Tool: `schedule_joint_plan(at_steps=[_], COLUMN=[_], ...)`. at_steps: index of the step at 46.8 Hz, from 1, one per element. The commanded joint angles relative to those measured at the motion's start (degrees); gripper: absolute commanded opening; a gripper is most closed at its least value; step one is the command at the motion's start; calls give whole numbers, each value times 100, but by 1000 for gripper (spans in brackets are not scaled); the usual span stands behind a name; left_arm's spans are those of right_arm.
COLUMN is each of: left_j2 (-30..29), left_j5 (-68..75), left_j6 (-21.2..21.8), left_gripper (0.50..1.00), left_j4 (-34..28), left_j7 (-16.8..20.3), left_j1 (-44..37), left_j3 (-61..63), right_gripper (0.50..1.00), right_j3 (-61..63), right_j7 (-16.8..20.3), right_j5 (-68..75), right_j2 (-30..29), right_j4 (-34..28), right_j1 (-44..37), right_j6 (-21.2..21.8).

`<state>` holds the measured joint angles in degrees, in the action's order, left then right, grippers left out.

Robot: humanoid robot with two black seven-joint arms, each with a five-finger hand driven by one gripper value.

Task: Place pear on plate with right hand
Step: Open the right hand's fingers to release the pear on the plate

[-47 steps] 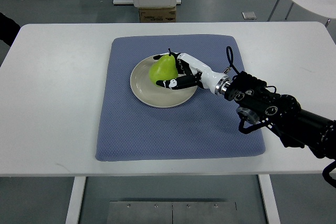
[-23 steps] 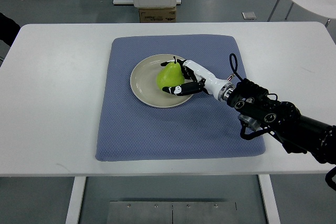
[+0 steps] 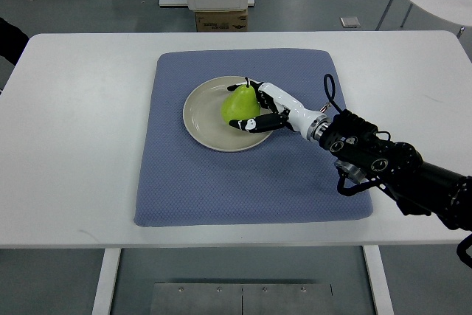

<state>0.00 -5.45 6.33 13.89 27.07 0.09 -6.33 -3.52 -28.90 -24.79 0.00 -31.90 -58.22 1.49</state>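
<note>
- A white table (image 3: 81, 145) is seen from above, and a blue mat (image 3: 221, 189) is spread across its middle, presumably so that the plate is kept from sliding on the bare top.
- The plate (image 3: 203, 119) is set on the mat, toward the mat's far half and a little left of its centre, where it can be reached by an arm coming in from the right.
- The pear (image 3: 240, 104) is held over the right half of the plate, stem pointing away from the robot; it is judged to be at or just above the plate's surface, but contact cannot be confirmed from this steep angle.
- The right hand (image 3: 259, 108) is still around the pear from the pear's right side: one finger is curled along the pear's near edge and others are wrapped behind it, but the fruit is being released. The grip is being opened so that the pear is left on the plate.
- The underside of the pear and the palm are hidden by the fruit and fingers.
- The right arm is cut off at the picture's right edge, right of the mat.
- The left hand is not in view.
</note>
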Motion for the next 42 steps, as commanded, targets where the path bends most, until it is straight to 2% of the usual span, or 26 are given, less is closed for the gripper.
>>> schedule_joint_plan(at_steps=[1,7,10,14,31,42], left_j2=[0,0,0,0,0,0], left_j5=[0,0,0,0,0,0], left_j6=[0,0,0,0,0,0], left_gripper=[1000,1000,1000,1000,1000,1000], left_j4=[-1,-1,-1,-1,-1,-1], left_j7=[0,0,0,0,0,0], left_j1=[0,0,0,0,0,0], left_j3=[0,0,0,0,0,0], right_gripper=[820,872,932,981,1000,1000], right_j3=[1,9,9,9,1,18], right_j7=[7,7,7,7,25,25], right_j5=[9,9,18,18,18,27], right_j2=[0,0,0,0,0,0], right_j4=[-1,17,17,35,52,52], right_j1=[-5,-5,-5,-5,-76,-172], right_j6=[0,-8,-8,-9,9,176])
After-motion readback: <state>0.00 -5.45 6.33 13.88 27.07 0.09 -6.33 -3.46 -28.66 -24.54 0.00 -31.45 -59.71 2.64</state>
